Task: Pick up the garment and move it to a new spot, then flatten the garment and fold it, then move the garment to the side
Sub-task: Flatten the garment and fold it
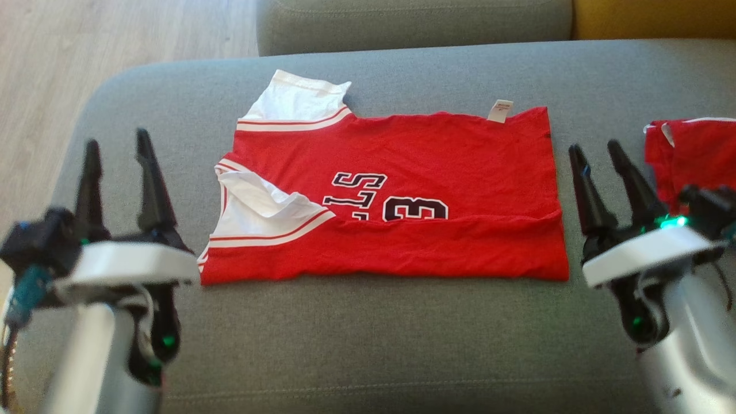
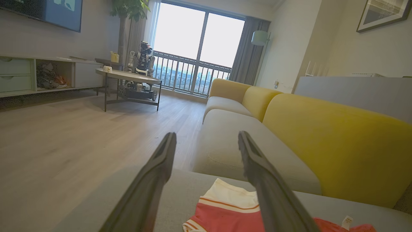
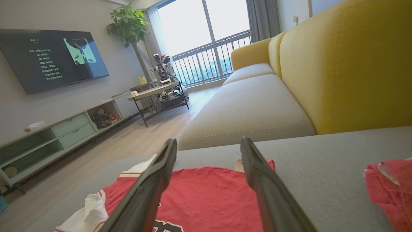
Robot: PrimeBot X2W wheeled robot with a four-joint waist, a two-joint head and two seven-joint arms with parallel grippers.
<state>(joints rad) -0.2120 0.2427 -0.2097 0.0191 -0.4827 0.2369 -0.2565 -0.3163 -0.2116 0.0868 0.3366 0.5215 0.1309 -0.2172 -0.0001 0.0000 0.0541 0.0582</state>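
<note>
My left gripper [image 1: 117, 139] and right gripper [image 1: 594, 146] hover over the grey cushion, fingers spread apart and empty, flanking the partly folded red garment [image 1: 402, 172] lying mid-cushion.

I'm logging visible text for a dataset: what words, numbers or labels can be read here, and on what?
"3": black white-edged digit on the red fabric jersey, half under a fold.
Black letters beside it: cut by the fold, unreadable.
Small white cloth tag: too blurred.
Dark wall television screen: text too small.
</note>
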